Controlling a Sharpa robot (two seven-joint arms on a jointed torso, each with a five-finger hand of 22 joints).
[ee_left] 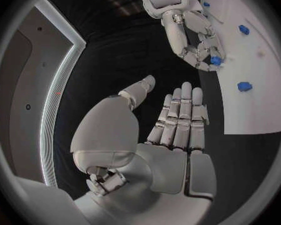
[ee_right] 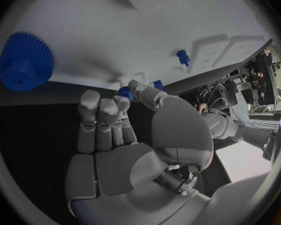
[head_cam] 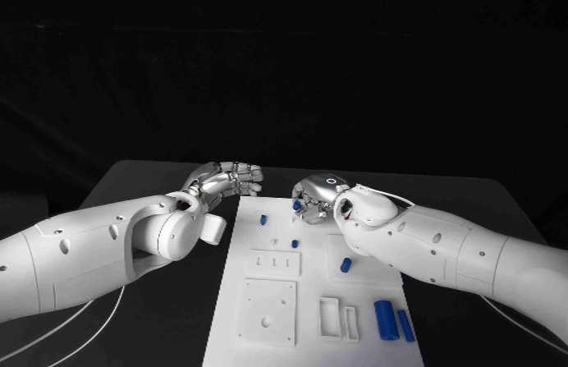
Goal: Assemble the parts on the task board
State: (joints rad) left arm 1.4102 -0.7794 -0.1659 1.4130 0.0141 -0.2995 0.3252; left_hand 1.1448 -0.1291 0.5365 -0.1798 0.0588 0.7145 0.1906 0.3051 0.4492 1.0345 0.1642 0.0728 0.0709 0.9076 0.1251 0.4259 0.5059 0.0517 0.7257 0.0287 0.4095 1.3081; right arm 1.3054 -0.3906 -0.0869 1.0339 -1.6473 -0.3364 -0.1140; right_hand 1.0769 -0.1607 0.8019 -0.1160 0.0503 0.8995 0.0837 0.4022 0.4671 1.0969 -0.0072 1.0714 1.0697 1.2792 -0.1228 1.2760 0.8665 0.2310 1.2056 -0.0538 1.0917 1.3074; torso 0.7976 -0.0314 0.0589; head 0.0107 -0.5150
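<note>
The white task board (head_cam: 272,334) lies lengthwise in the middle of the table. My right hand (head_cam: 318,199) hovers over its far end and pinches a small blue part (head_cam: 296,205) between thumb and fingertip; the same blue part (ee_left: 214,61) shows at its fingertips in the left wrist view. A blue gear (ee_right: 25,62) lies on the board close to that hand. My left hand (head_cam: 225,178) hangs just off the board's far left corner, fingers straight and side by side (ee_left: 181,120), holding nothing.
More blue parts lie on the board: a small peg (head_cam: 263,217), another peg (head_cam: 295,242), a short cylinder (head_cam: 345,263) and two longer cylinders (head_cam: 383,318) at the near right. White raised blocks (head_cam: 267,309) and frames (head_cam: 335,318) stand on the near half.
</note>
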